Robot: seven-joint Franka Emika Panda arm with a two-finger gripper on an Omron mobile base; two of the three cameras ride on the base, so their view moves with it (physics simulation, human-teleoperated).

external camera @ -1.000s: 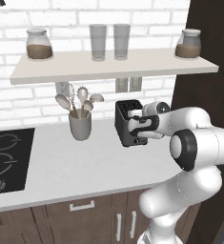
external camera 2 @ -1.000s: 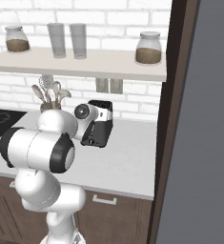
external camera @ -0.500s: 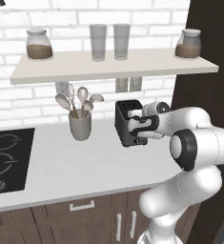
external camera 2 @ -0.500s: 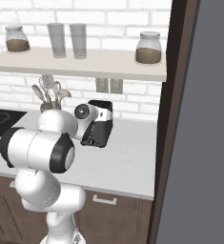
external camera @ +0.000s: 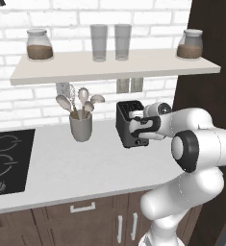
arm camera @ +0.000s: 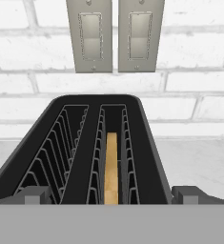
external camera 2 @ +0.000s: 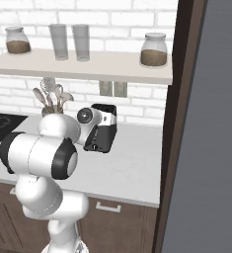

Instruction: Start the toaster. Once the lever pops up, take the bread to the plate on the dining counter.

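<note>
Black and boxy, the toaster stands at centre frame on the white worktop, below two wall switches. My gripper hovers at its near end, fingertips spread wide on either side, holding nothing. Tan bread sits deep in the right-hand slot, only its thin top edge showing. I judge it light, crumbly and easily crushed, best pinched gently across that edge.
</note>
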